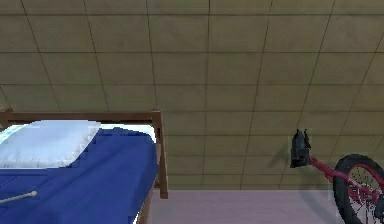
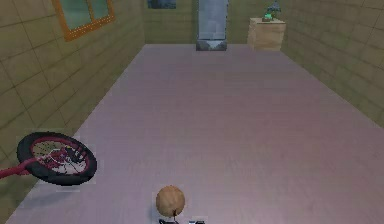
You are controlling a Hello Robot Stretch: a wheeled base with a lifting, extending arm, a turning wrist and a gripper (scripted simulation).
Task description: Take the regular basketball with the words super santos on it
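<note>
"Mauve floor [image 2: 230,110], bare and smooth, runs from the claw [image 2: 181,220] to the far wall. Where is the ball?"
"Right at the claw, at the arm side view's bottom edge. It is an orange-brown ball [image 2: 170,199] on the floor, just beyond the dark tip. Any print on it is too small to read."
"Is the claw grasping it?"
"I cannot tell. Little of the claw shows, and the ball sits at its end on the floor."
"What else is near?"
"Left of the claw, near the ball but apart from it, a wheel [image 2: 57,158] with a black tyre and red rim stands by the tan tiled wall [image 2: 25,90]. The forward view has a red bike [image 1: 335,172] at its right edge."
"And farther off?"
"Well beyond the claw, at the room's end, stand a tall grey unit [image 2: 212,22] and a wooden cabinet [image 2: 266,33] with something green [image 2: 268,14] on top. An orange-framed pane [image 2: 85,14] hangs high on the left wall. In the forward view a bed [image 1: 100,180] with a blue cover and a white pillow [image 1: 45,142] stands against tiled wall."
</note>
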